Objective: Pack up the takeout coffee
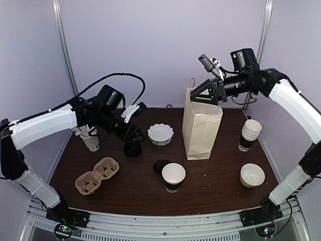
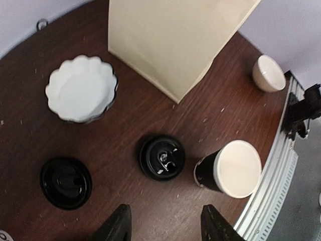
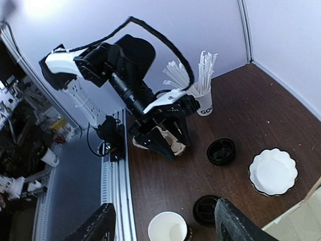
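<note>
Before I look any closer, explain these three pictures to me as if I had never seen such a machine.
These are two robot arms bolted at the near edge of a brown table. One picture looks down from above and behind them; the other two come from cameras on each wrist. The left hand hangs open above a black lid, holding nothing. The right hand is open at the top of an upright paper bag. On the table: an open paper cup with a second black lid beside it, a scalloped white dish, a cardboard cup carrier, a stack of cups, a small bowl and a cup of straws.
</note>
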Controlling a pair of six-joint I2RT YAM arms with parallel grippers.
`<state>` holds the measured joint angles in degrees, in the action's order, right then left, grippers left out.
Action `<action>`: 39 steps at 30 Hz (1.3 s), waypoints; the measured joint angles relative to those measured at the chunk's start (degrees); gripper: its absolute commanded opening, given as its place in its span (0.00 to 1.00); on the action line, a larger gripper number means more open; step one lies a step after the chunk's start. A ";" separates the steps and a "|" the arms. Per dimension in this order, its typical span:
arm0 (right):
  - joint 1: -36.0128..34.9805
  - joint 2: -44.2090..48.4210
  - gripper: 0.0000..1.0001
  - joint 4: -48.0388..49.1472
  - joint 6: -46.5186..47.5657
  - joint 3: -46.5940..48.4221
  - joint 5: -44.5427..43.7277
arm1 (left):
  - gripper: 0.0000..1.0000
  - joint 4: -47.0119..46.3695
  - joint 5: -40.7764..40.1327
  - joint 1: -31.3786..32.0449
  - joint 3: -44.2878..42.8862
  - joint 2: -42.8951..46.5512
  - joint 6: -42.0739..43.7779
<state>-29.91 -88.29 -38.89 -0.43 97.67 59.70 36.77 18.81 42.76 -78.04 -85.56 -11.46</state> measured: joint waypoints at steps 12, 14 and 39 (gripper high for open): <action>0.39 5.88 0.74 -26.91 29.94 -1.57 -11.02 | 0.52 0.20 -2.25 1.05 2.60 -15.32 -4.72; 0.39 6.01 0.76 -28.46 31.58 -2.08 -12.13 | 0.56 0.04 -2.10 1.86 2.60 -16.98 -4.68; -26.23 -1.81 0.51 -30.95 45.83 -7.10 -32.54 | 0.64 -1.11 -4.48 4.50 -10.62 -28.06 1.57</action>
<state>-56.14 -90.11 -69.84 45.41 90.56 27.16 35.66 14.33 47.27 -88.66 -113.62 -9.89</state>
